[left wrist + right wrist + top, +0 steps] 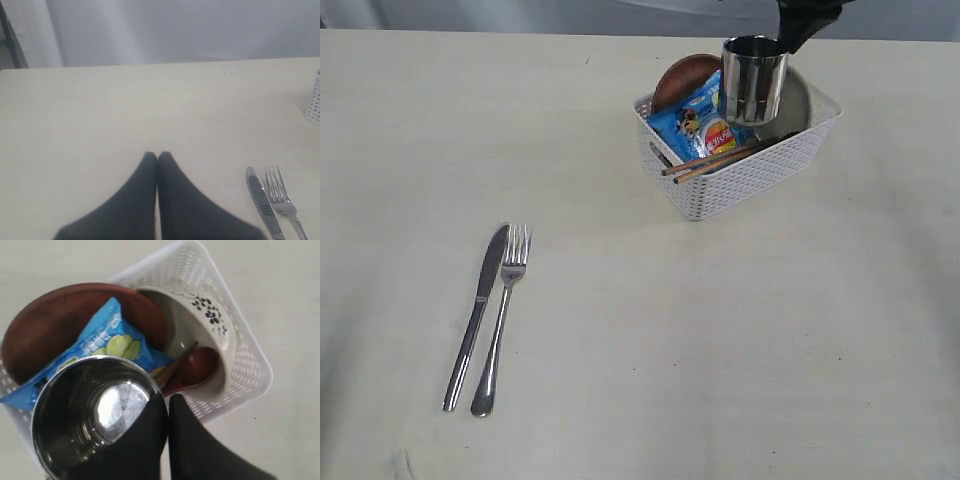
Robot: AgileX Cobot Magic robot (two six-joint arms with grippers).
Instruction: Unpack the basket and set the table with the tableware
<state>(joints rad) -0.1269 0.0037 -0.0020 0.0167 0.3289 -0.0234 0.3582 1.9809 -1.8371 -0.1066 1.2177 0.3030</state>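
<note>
The right end effector (168, 399) is clamped on the rim of a steel cup (754, 80), one finger inside the mouth and the other outside against the wall. The cup hangs roughly upright, mouth up, over the far part of the white basket (740, 185); whether it is clear of what lies beneath it cannot be told. The basket stands at the far right of the counter (720, 350), turned at an angle to the counter's edges. Inside it, a round reddish-brown plate (682, 78) leans at the far left end, with a blue chip bag (705, 125) lying against it. An off-white bowl (200, 322) with a small dark flower print on its rim fills the right end, and a dark red-brown spoon (200, 365) rests inside the bowl. A pair of brown chopsticks (715, 160) lies across the near side of the basket, their ends sticking out over the near left rim. At the near left of the counter, well apart from the basket, a knife (477, 312) and a fork (500, 330) lie side by side, the knife on the left, both with handles pointing toward the near edge. The left end effector (157, 156) hovers above bare counter to the left of the knife, its fingers pressed together and gripping nothing.
</note>
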